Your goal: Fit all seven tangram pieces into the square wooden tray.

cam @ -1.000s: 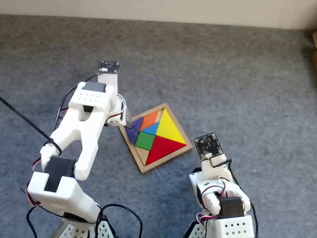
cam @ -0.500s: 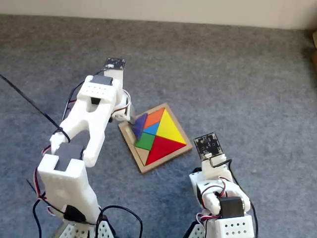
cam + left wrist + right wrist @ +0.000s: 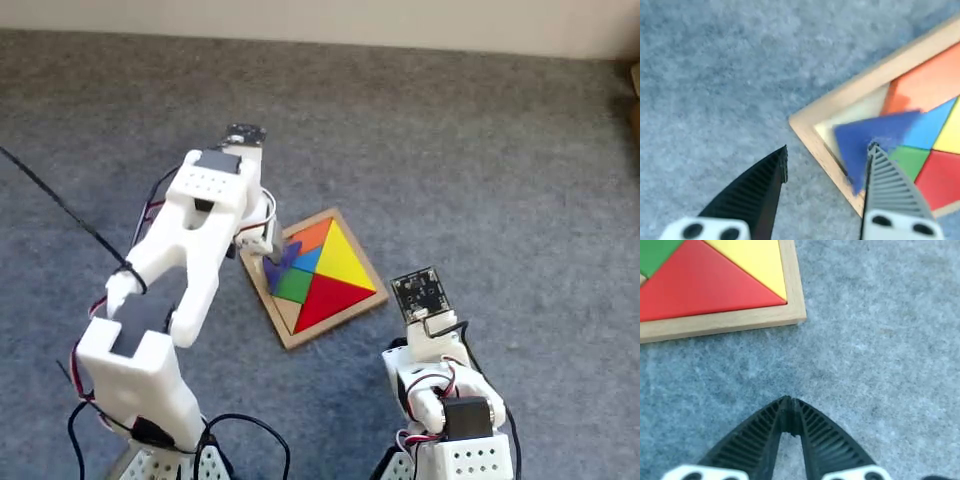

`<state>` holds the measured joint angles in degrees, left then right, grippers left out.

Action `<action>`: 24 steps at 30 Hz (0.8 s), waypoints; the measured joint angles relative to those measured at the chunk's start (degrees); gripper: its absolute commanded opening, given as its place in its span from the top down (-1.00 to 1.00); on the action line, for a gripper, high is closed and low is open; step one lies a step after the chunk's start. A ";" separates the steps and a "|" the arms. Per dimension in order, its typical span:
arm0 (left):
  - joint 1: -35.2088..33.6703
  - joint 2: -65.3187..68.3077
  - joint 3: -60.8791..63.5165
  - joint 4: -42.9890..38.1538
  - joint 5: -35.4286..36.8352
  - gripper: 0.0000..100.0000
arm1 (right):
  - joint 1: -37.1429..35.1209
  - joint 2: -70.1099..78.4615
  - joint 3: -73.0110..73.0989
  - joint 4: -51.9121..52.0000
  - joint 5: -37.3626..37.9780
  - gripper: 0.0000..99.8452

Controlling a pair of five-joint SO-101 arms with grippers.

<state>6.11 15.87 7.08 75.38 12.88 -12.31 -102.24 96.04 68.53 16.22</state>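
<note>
Six coloured pieces show in the high view inside the square wooden tray, which lies cornerwise on the grey carpet: a yellow triangle, a red triangle, an orange piece, a green square, a light blue triangle and a dark blue piece. The left arm stretches to the tray's left corner, with the left gripper at the dark blue piece. The right arm is folded up near the tray's right corner.

From the left wrist, the left gripper has its fingers spread wide and grips nothing. The black finger hangs over carpet outside the rim, and the grey finger has its tip at the dark blue piece. That piece lies askew across the tray's corner, with pale tray floor bare beside it. I cannot tell whether it lies flat.

From the right wrist, the right gripper has its fingers pressed together on nothing, above carpet and apart from the tray's corner, where the red triangle and yellow triangle sit flush against the rim
</note>
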 measured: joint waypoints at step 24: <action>-0.18 -6.15 11.52 -9.76 -1.93 0.50 | 0.00 0.00 0.00 0.00 0.00 0.99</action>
<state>5.93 9.71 18.59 65.63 10.95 -12.31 -102.24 96.04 68.53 16.22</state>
